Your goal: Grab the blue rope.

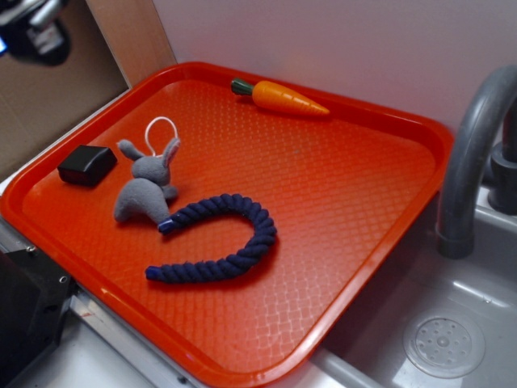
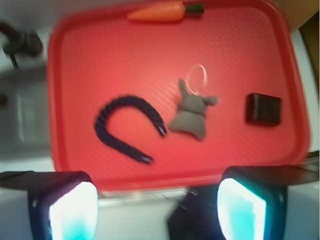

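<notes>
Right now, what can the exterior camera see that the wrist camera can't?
Only the exterior view shows the whole sink drain beside the tray.

Only the wrist view shows the gripper's two fingers spread wide apart with nothing between them.

Both show the red tray, the blue rope curled in a hook, the grey bunny, the carrot and the black block.

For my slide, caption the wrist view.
Open gripper high above red tray holding curled rope, bunny, carrot.
</notes>
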